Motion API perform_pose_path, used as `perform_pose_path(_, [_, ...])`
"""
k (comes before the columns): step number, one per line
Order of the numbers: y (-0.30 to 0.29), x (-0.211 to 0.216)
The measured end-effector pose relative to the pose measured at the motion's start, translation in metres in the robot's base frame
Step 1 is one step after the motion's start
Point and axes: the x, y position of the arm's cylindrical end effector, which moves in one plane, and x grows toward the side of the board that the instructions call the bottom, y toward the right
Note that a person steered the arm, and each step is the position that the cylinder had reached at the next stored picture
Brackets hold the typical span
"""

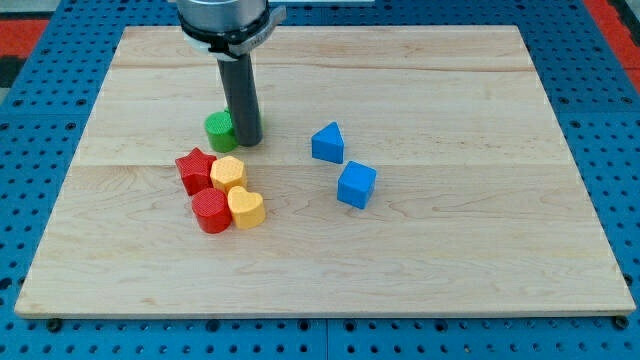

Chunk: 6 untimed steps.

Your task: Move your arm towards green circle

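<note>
A: Tip position?

B: My tip [249, 142] down on the worktop [450, 250], in the far-left quarter, nearer the top edge than the bottom. Touching or all but touching the green circle [219, 130], on that block's right side. Exact contact hard to judge, since the rod hides part of the block.

A: Pincer state?

B: No pincer in view, just a straight dark rod, so apart or together cannot be told.

A: Green circle's place?

B: Left of centre, towards the top-left corner, just left of the rod. Upright, flat face up.

A: Other blocks?

B: Cluster of four just below the green circle, towards the bottom-left corner. Red star [195, 170] at the cluster's left, touching the yellow hexagon-like block [228, 174] on its right. Below those, red cylinder [211, 211] and yellow heart [246, 208], side by side and touching. Whole cluster near the green circle but apart from it.

A: And the blue ones?

B: Near the worktop's centre, well apart from the tip. Blue triangular block [328, 143] nearer the top edge, blue cube [356, 185] just below and slightly right of it. Near each other, not touching.
</note>
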Motion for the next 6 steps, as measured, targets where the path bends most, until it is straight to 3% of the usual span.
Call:
perform_pose_path(2, [0.009, -0.023])
perform_pose_path(4, [0.001, 0.028])
perform_pose_path(6, [-0.026, -0.024])
